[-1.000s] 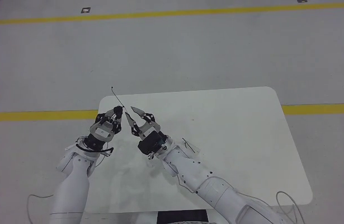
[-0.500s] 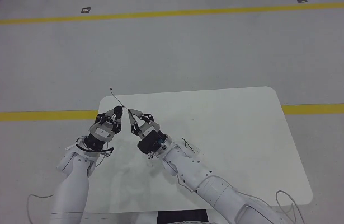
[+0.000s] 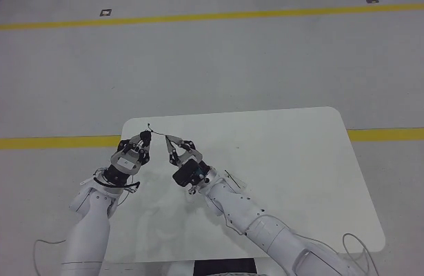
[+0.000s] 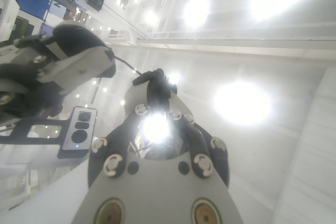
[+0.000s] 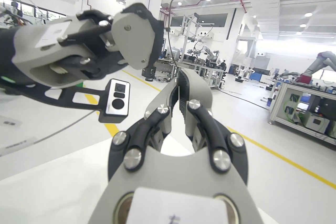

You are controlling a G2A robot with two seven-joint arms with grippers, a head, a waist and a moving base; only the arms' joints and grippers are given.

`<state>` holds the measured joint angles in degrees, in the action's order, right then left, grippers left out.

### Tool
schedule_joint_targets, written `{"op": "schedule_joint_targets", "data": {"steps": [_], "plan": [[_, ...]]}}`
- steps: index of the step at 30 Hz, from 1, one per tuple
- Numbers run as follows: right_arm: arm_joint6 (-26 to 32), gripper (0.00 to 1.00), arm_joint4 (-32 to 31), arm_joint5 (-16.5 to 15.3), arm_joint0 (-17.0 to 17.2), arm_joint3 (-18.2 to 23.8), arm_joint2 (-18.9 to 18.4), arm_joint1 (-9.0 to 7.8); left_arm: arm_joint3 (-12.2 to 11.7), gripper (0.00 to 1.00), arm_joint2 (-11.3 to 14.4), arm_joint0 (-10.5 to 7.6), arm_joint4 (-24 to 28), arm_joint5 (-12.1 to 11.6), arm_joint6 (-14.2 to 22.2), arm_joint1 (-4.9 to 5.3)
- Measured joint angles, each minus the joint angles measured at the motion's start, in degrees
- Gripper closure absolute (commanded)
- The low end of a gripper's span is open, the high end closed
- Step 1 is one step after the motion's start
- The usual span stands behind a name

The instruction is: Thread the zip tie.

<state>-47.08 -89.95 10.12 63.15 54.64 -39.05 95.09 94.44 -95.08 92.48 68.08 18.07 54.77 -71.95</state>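
left gripper [image 4: 157, 76] pinches the thin black plastic zip tie [image 4: 139, 80], whose strand spans the short gap into the closed jaws of the right gripper [image 5: 178, 75].

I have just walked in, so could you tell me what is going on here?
The robot is holding a thin black zip tie between both hands over the white table. Its left hand pinches one part, and the right hand is shut on the strip nearby. I cannot tell whether it is threaded.
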Motion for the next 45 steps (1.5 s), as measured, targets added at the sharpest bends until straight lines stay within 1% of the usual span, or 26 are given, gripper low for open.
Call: {"op": "schedule_joint_targets", "data": {"steps": [11,21,22,23,24,27,30,33,35,37,40,43,44,45], "plan": [[5.1,1.0,0.0,2.5,0.3,-0.1,0.8,-1.53,0.0,1.0,0.0,0.0,0.0,0.0,0.0,0.0],[6.0,1.0,0.0,3.1,0.8,1.4,1.0,-2.49,0.0,1.0,0.0,0.0,0.0,0.0,0.0,0.0],[6.1,0.63,0.0,3.1,0.8,1.6,1.0,-2.56,0.0,1.0,0.0,0.0,0.0,0.0,0.0,0.0],[6.2,0.37,0.0,3.2,0.9,1.8,0.9,-2.64,0.0,1.0,0.0,0.0,0.0,0.0,0.0,0.0],[6.3,0.0,0.0,3.3,1.1,2.0,0.8,-2.71,0.0,1.0,0.0,0.0,0.0,0.0,0.0,0.0],[6.4,0.0,0.0,4.2,1.6,2.7,0.1,-3.0,0.0,1.0,0.0,0.0,0.0,0.0,0.0,0.0],[5.6,0.0,0.0,5.4,2.0,3.5,-1.2,-3.63,0.0,1.0,0.0,0.0,0.0,0.0,0.0,0.0],[4.9,0.0,0.0,5.9,2.7,4.9,-3.2,-4.62,0.0,1.0,0.0,0.0,0.0,0.0,0.0,0.0],[4.5,0.0,0.0,5.4,3.5,6.4,-4.8,-5.44,0.0,1.0,0.0,0.0,0.0,0.0,0.0,0.0],[4.1,0.0,0.0,4.1,4.3,7.6,-6.5,-6.26,0.0,1.0,0.0,0.0,0.0,0.0,0.0,0.0],[3.7,0.0,0.0,0.4,5.6,9.9,-9.5,-7.83,0.0,1.0,0.0,0.0,0.0,0.0,0.0,0.0],[3.8,0.0,0.0,-3.8,6.7,12.2,-12.3,-9.62,0.0,1.0,0.0,0.0,0.0,0.0,0.0,0.0],[4.1,0.0,0.0,-6.4,7.2,13.1,-13.2,-10.21,0.0,1.0,0.0,0.0,0.0,0.0,0.0,0.0],[4.2,0.0,0.0,-7.9,7.3,13.4,-13.5,-10.4,0.0,1.0,0.0,0.0,0.0,0.0,0.0,0.0]]}}
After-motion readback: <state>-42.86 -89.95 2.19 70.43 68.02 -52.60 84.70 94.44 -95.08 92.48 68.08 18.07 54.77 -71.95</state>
